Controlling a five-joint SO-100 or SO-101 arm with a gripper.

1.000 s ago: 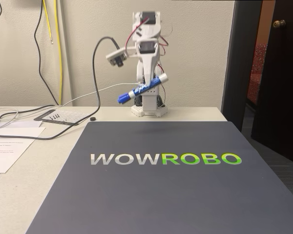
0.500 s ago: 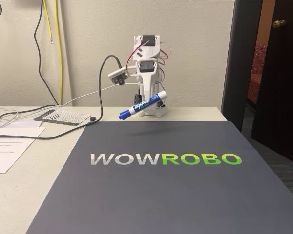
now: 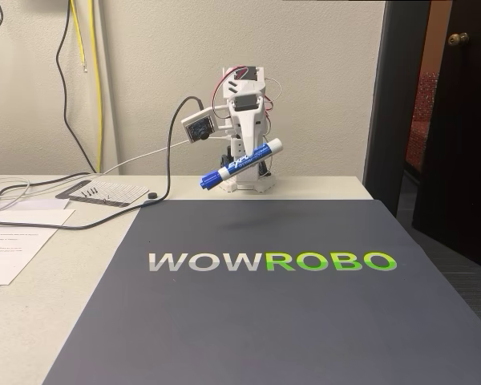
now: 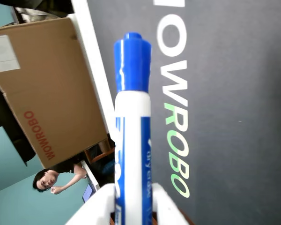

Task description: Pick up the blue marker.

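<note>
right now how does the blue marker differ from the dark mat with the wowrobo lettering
The blue marker is held off the table, clamped in the gripper and tilted with its blue cap lower; the mat lies flat on the table. The marker is small, round and mostly blue with white print; the mat is broad, flat and dark grey with white and green letters. Both carry printed lettering.

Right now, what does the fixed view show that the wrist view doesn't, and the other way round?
The fixed view alone shows the whole white arm, the cables and papers on the table's left, and the blue marker held tilted, clear above the dark mat. The wrist view alone shows a cardboard box and a person beyond the table edge. Both show the marker clamped in the gripper and the mat's WOWROBO lettering.
</note>
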